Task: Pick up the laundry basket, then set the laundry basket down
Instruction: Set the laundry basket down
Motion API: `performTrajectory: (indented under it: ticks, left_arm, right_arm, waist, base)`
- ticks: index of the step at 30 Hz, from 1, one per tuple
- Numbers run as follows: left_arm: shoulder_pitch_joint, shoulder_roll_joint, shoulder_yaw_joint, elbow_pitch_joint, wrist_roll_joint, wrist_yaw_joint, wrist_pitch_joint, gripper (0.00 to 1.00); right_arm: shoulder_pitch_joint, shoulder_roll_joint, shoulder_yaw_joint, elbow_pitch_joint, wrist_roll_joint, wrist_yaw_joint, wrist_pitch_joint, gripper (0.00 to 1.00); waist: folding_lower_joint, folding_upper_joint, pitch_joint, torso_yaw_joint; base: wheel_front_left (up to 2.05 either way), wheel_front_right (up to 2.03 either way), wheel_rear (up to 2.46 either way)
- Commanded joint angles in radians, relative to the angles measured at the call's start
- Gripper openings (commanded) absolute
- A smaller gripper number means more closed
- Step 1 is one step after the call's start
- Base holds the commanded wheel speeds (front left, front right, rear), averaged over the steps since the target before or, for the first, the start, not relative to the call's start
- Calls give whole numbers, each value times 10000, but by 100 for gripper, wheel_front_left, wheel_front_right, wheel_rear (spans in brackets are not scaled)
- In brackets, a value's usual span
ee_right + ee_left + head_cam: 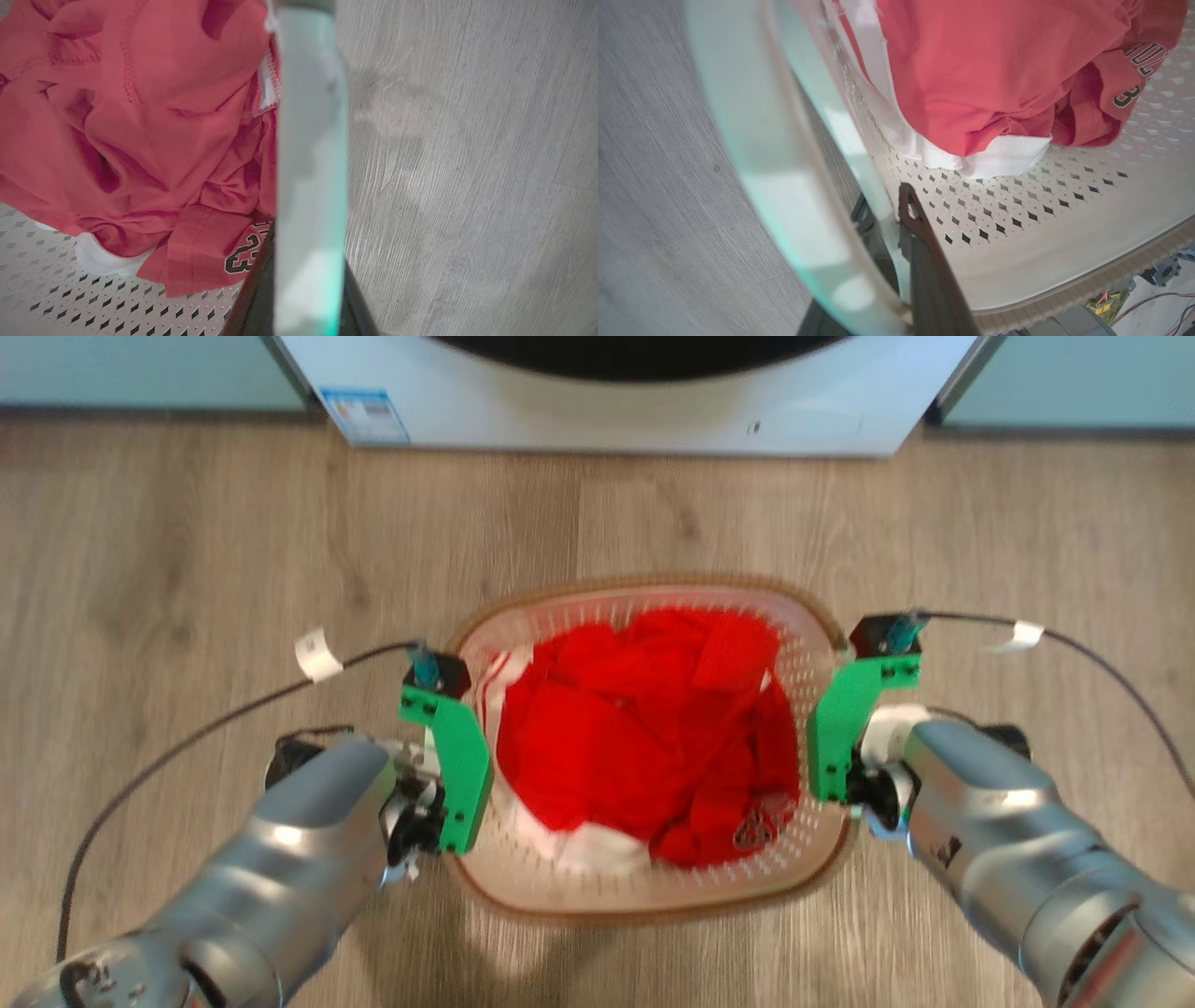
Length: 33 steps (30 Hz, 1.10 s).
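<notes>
Laundry basket held from both sides, framed at the centre of the head view against a wooden floor, with a washing machine at 12 o'clock from it and well apart. The left gripper has the basket's side at 9 o'clock, and the right gripper has the side at 3 o'clock. Each pair of dark fingers is nearly closed, one finger inside the perforated wall and one outside, pinching the basket's edge between them. Red clothes (one piece carries a number in dark print) are heaped inside over a white cloth, which shows at the heap's 6 o'clock. A soft shadow lies on the boards at the basket's 6 o'clock. Whether the base touches the floor cannot be told.
</notes>
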Motion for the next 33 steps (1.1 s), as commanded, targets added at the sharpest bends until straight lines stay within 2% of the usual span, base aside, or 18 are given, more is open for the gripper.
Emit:
performTrajectory:
  ticks: [1, 10, 19, 33]
  left_arm:
    - [-585, -357, 74, -347, 195, -167, -207, 0]
    - [-1438, -643, 72, 267, 565, -167, -1197, 0]
    - [-2008, -737, 70, 557, 1051, -167, -1761, 0]
    - [-2460, -743, 69, 242, 1671, -29, -2588, 0]
  right_arm:
    - [-469, 258, 11, -185, -163, 71, -430, 0]
    - [-1101, 258, -113, 154, -444, 71, -1669, 0]
    - [-1551, 258, -307, 248, -391, 71, -2098, 0]
    - [-1824, 258, -638, 322, -650, 71, -2565, 0]
  waist:
    - [-2, 0, 928, 49]
    - [-2, 0, 2734, -87]
    - [-2, 0, 4090, -142]
    - [-2, 0, 5309, -122]
  base:
    - [0, 0, 0]
    - [0, 0, 0]
    - [0, 0, 0]
    - [0, 0, 0]
